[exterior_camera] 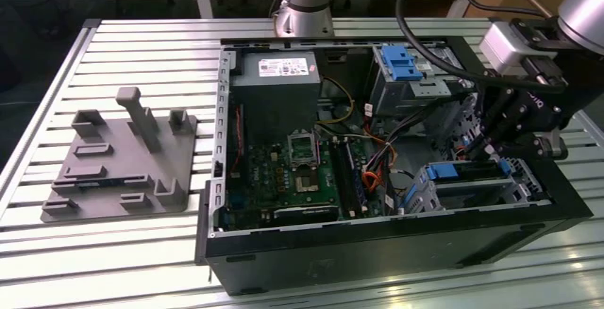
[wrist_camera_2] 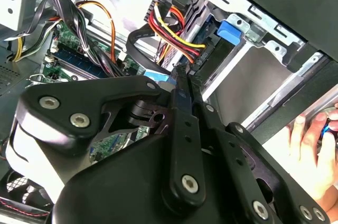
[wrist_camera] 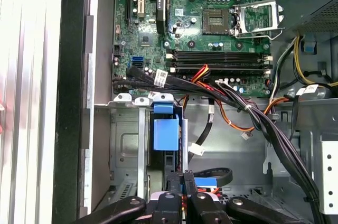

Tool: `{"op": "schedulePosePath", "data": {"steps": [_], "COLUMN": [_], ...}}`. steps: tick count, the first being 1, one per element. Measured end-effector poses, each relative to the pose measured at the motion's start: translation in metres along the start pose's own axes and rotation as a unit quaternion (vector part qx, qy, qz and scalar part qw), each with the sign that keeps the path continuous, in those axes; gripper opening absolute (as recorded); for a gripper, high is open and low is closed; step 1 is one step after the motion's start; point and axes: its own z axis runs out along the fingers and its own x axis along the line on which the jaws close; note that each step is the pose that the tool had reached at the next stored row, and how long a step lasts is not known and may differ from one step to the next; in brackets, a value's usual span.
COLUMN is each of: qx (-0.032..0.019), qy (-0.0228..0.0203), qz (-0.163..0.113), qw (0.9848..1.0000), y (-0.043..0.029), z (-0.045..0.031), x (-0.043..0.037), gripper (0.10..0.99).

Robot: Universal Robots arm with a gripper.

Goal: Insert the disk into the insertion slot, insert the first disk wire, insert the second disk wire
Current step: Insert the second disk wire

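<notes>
The gripper (exterior_camera: pixel 493 155) hangs inside the open case (exterior_camera: pixel 378 245), just above the cage (exterior_camera: pixel 477 189) where the disk (exterior_camera: pixel 465 172) sits in its blue carrier; jaws closed together, pinching a wire connector (wrist_camera_2: pixel 198 60)

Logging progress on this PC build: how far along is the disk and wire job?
The disk in its blue carrier already sits in the insertion slot. The gripper is closed at a connector of the wire bundle by the disk's end. Whether either wire is seated cannot be told.
</notes>
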Motion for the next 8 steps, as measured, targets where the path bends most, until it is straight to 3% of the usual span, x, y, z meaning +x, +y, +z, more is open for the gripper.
{"op": "schedulePosePath", "data": {"steps": [8], "qx": [-0.0004], "qy": [-0.0002], "qz": [0.002], "qw": [1.0000], "y": [-0.0018], "z": [0.0007], "x": [0.0034], "gripper": [0.141]}}
